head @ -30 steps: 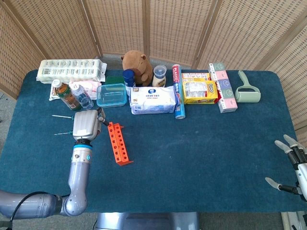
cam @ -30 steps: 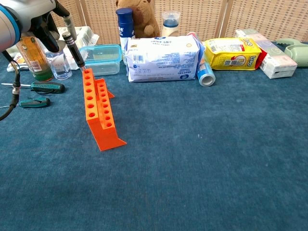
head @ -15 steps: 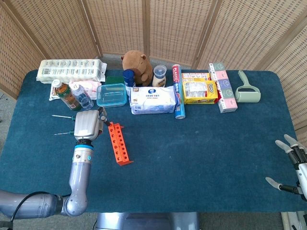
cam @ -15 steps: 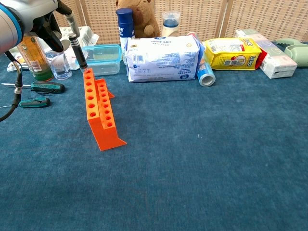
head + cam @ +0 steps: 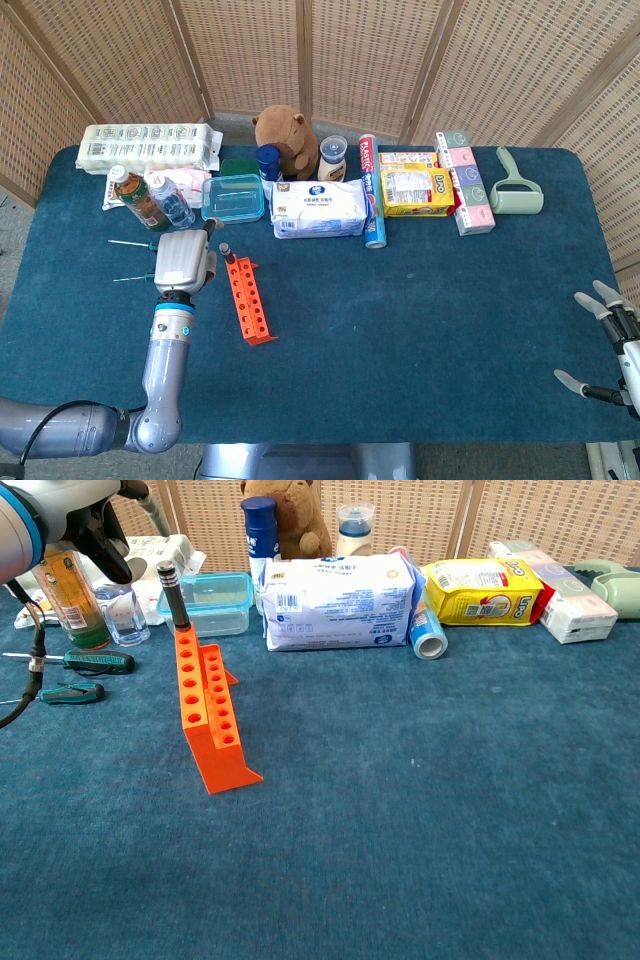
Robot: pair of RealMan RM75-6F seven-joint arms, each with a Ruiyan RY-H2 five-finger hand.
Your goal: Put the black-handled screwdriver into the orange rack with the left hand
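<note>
The black-handled screwdriver [image 5: 177,598] stands upright in the farthest hole of the orange rack [image 5: 205,712], just to the right of my left robot hand [image 5: 181,261] and apart from it. Its handle is dark and ribbed with a pale ring near the top — the shaft is sunk out of sight in the rack. The rack itself is a bright orange wedge with two stepped rows of round holes, running from beside my left robot hand toward my own side of the bench [image 5: 420,330].

My left robot hand holds nothing; in the chest view its dark fingers [image 5: 100,550] hang loosely spread above and to the left of the handle. My right robot hand [image 5: 604,340] hovers over the far right edge of the bench, fingers apart and holding nothing.

Just left of my left robot hand lie two green-handled screwdrivers [image 5: 85,676] flat on the blue cloth. Beyond it stand a tea bottle [image 5: 70,595] and a clear blue-lidded box [image 5: 212,602].
</note>
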